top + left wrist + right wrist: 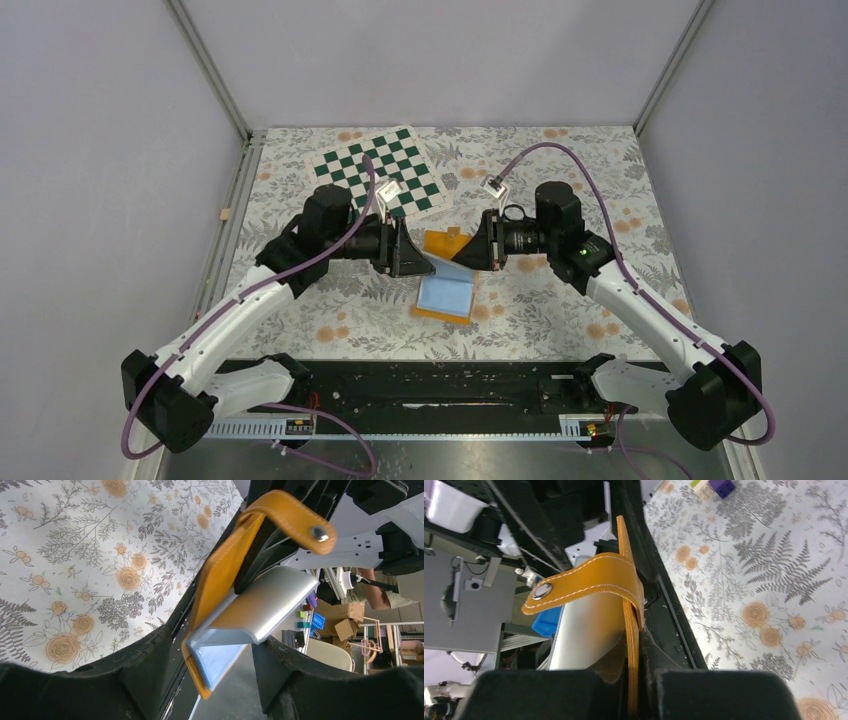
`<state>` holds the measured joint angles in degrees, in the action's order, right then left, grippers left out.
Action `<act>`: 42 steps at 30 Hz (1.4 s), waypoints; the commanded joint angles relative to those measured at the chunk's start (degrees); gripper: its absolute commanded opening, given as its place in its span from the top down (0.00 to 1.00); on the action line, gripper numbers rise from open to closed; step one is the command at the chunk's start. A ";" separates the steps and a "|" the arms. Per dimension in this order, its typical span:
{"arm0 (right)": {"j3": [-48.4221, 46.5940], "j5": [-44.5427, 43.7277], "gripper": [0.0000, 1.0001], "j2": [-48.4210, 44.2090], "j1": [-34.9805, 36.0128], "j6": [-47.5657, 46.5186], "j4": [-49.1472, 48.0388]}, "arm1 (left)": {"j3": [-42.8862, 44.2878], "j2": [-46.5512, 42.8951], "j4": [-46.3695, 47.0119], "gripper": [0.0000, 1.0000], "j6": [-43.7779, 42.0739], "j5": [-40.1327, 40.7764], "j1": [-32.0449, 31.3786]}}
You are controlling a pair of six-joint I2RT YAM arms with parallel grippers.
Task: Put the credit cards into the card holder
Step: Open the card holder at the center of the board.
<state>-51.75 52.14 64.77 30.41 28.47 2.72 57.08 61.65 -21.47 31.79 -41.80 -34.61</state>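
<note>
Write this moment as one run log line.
card holder: held open between both arms | right gripper: shut on its orange side | left gripper: around it, grip unclear

From above, the fingertips of the left tool [416, 262] and the right tool [472, 254] are hidden by their own black bodies, and part of the card holder [447, 296] is covered between them. In the right wrist view its lower edge is cut off between the fingers [714, 695].
</note>
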 commanded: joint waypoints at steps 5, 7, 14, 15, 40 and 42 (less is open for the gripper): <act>2.33 7.30 1.00 -0.34 -0.09 14.88 -19.26 | -3.60 1.38 12.55 0.40 4.96 -4.78 -0.19; 3.06 7.63 1.00 -0.15 -0.09 17.87 -22.64 | -3.56 1.68 12.92 0.42 4.99 -5.34 -0.15; 3.33 5.96 0.83 0.82 -0.18 19.61 -22.91 | -4.83 2.07 19.40 0.97 8.86 -7.91 -0.19; 3.52 5.31 0.76 0.69 -0.18 19.62 -22.86 | -4.93 2.16 19.45 1.00 8.92 -7.86 -0.19; 9.96 2.37 0.01 -6.84 -6.84 15.92 -19.67 | -5.04 1.42 28.13 1.00 17.33 -7.74 0.68; 9.38 2.64 0.02 -4.76 -6.81 19.25 -24.43 | -4.69 1.67 26.14 1.00 15.89 -8.07 0.33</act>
<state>-41.56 51.94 57.25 23.83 42.22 -11.53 50.11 63.51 1.54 47.92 -47.00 -33.80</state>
